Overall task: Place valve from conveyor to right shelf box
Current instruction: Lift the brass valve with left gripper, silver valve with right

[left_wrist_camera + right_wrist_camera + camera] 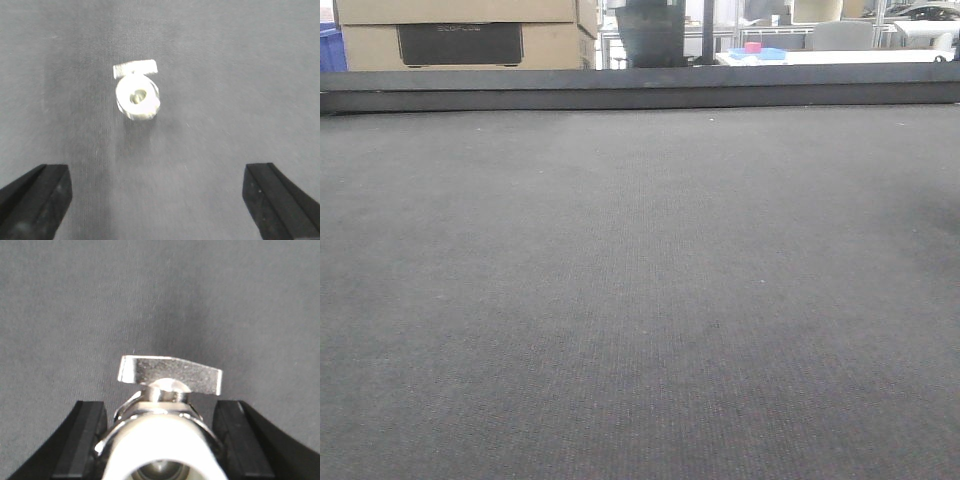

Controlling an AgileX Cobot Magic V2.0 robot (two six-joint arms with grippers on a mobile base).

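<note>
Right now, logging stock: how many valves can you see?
2. One valve lies on the belt ahead of the open left gripper; a second valve sits in the right gripper. The front view shows none; more may be hidden.

Front cam: I've got conveyor point(640, 300) w/ rail point(640, 88) along its far edge, boxes point(460, 35) behind at left. L wrist: valve point(137, 97) on belt, ahead of left gripper point(156, 175), apart. R wrist: second valve point(170, 374) between right gripper point(160, 435) pads, touching both.
</note>
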